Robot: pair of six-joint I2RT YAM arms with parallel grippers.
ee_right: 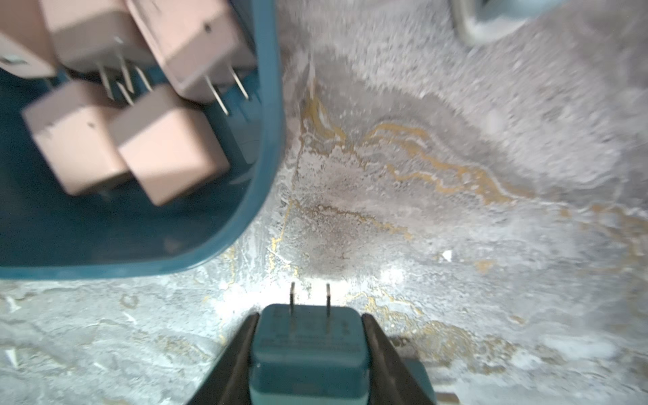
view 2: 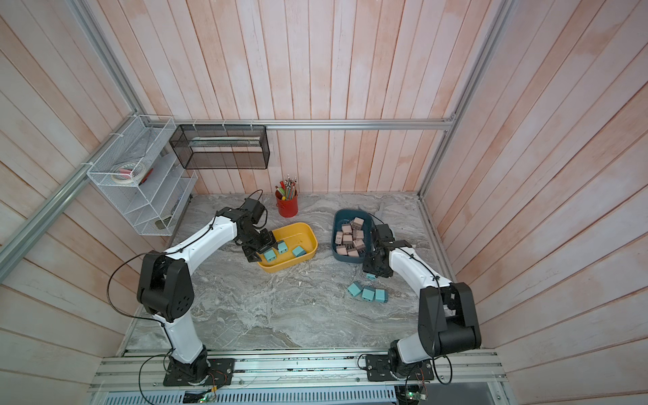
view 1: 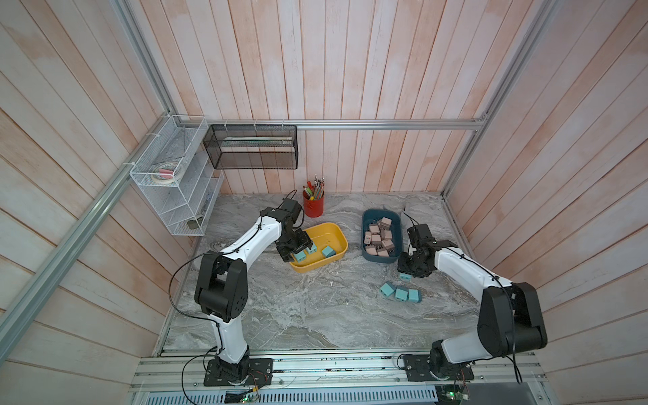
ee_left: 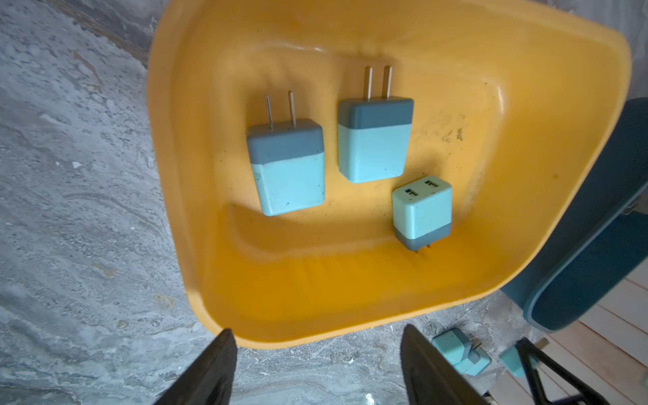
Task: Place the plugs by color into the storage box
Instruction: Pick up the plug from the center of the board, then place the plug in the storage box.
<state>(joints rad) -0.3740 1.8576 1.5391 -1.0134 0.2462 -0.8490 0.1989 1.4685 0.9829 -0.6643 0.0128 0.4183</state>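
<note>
Since the right claw (ee_right: 310,317) is clamped on a teal plug (ee_right: 308,354) low over the surface (ee_right: 456,175) beside the blue box (view 1: 366,217), lift straight, clear that rim, then release in the yellow box (view 1: 338,236), minding the open, empty left claw (ee_left: 317,329) over it.

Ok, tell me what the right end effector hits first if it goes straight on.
Likely the bare tabletop: the right end effector grips a teal plug whose prongs point at open marble, beside the blue bin. Depth is unclear.

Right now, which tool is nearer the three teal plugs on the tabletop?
Right. Right tool, gripping another plug, is beside the three teal plugs; left tool hangs over the yellow plastic tub.
</note>
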